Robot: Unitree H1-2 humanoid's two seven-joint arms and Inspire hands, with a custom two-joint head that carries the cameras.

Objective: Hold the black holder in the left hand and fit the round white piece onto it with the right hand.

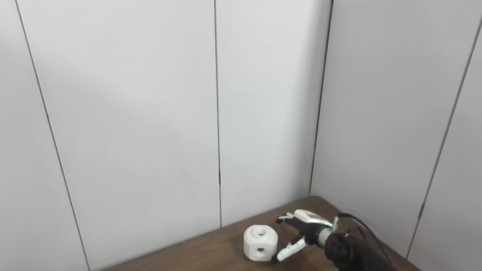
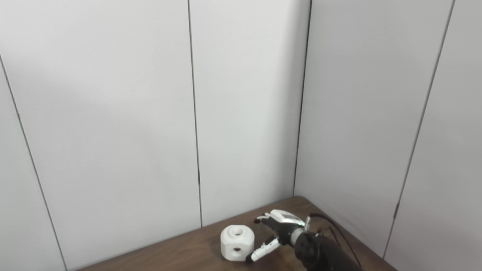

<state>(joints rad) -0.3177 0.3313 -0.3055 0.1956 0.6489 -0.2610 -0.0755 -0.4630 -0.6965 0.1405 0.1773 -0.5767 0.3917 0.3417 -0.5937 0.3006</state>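
Note:
The round white piece stands on the brown table near its far corner; it has a hole on top and one in its side. It also shows in the right eye view. My right hand is open just to the right of the piece, fingers spread toward it, thumb low by its base; I cannot tell whether it touches. The black holder and my left hand are out of view.
Grey panelled walls close the table in at the back and on the right. The table's far corner lies just behind my right hand. A black cable runs along my right wrist.

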